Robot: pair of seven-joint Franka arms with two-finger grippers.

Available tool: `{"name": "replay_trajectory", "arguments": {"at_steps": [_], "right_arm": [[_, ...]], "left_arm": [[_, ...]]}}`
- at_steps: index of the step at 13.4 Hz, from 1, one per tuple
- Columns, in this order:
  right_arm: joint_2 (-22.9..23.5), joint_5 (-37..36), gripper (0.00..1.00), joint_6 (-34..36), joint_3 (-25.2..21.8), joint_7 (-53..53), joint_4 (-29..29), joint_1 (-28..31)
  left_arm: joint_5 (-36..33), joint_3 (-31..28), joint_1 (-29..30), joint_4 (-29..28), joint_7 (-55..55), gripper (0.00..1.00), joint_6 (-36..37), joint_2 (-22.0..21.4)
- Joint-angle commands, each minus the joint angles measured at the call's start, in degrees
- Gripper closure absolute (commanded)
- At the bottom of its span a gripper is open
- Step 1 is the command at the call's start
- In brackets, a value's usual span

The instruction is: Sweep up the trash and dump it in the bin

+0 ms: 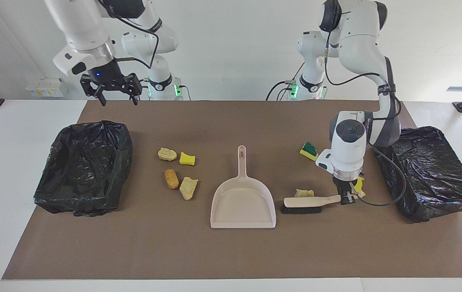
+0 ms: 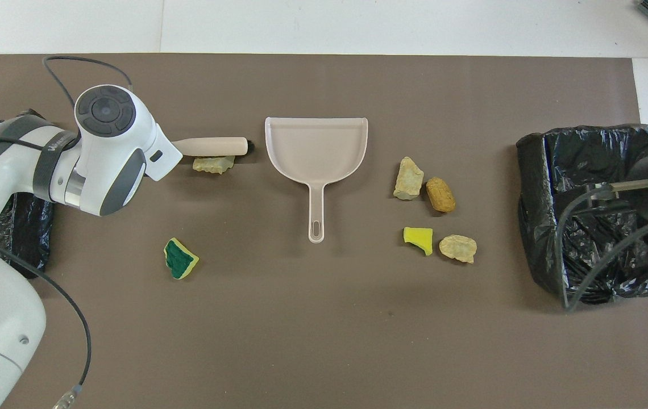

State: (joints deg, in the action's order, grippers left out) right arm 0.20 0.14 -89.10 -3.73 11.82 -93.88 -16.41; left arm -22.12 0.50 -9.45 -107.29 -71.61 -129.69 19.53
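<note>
Facing view: the left gripper (image 1: 346, 200) pinches the brush (image 1: 304, 205) handle, its long axis lying along the table, bristle end pointing at the dustpan (image 1: 243, 202); a pale beige chunk (image 1: 304, 193) touches it on the robots' side. The right gripper (image 1: 117, 97), fingers spread, hangs high over the black-lined bin on its own side.

Overhead view: four scraps (image 2: 435, 210) cluster between dustpan and black-lined bin (image 2: 591, 210); the green-topped wedge (image 2: 180, 258) lies apart.

Robotics lab: white walls, brown mat (image 1: 231, 251), two bench-mounted arms.
</note>
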Motion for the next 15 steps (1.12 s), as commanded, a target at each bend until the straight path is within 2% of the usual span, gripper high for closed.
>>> {"name": "replay_trajectory", "arguments": {"at_steps": [1,4,7,11,15], "right_arm": [[4.43,4.85,0.0,-3.7,-0.14,3.29,0.01,-3.52],[11.73,4.34,0.0,-10.02,-0.14,10.57,0.02,-12.3],[16.74,4.42,0.0,-14.16,-0.05,12.96,-0.07,-16.36],[22.55,5.04,0.0,-22.33,-0.05,17.62,0.1,-20.06],[24.83,7.94,0.0,-27.43,0.04,18.42,0.89,-20.41]], "left_arm": [[-1.34,0.21,2.5,-12.4,-4.32,1.0,-1.88,-9.23],[-1.17,0.21,2.59,-17.07,-4.33,1.0,-0.74,-13.71],[-0.56,0.12,2.77,-15.77,-3.46,1.0,2.24,-16.8],[2.0,0.12,7.76,-9.62,1.19,1.0,3.39,-16.19],[3.3,0.12,13.13,-9.08,14.61,1.0,3.21,-15.49]]}}
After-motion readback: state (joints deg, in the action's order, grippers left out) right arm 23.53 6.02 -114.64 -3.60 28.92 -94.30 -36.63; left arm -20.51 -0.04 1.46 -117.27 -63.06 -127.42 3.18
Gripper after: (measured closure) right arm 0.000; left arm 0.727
